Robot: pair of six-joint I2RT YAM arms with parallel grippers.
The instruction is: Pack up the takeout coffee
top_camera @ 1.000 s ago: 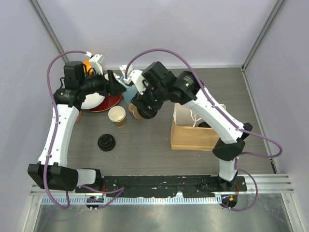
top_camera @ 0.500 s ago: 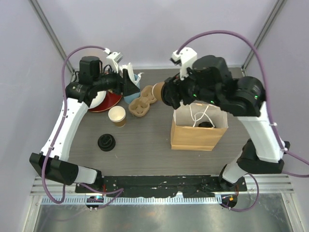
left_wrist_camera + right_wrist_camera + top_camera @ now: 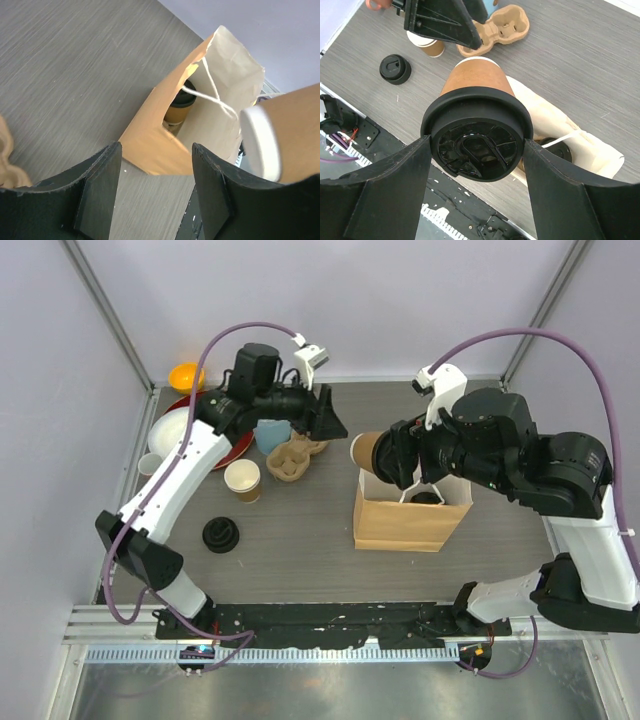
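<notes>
My right gripper (image 3: 477,150) is shut on a takeout coffee cup (image 3: 476,97), brown paper with a black sip lid. It holds the cup on its side, in the air over the left rim of the brown paper bag (image 3: 405,520). A second lidded cup (image 3: 428,498) stands inside the bag and also shows in the left wrist view as the lidded cup (image 3: 179,106). An unlidded paper cup (image 3: 243,480) stands left of centre. Its loose black lid (image 3: 220,535) lies nearer the front. My left gripper (image 3: 333,425) hangs open and empty beside the cardboard cup carrier (image 3: 293,458), pointing at the bag.
A light blue cup (image 3: 270,432) stands behind the carrier. A red plate (image 3: 228,445) with a white bowl (image 3: 172,430) sits at the back left, an orange object (image 3: 186,375) beyond it. The bag's white string handles (image 3: 412,492) lie across its mouth.
My right arm lifted the lidded cup away from the carrier and carried it right, to above the bag. My left arm swung right from the plate toward the carrier and bag.
</notes>
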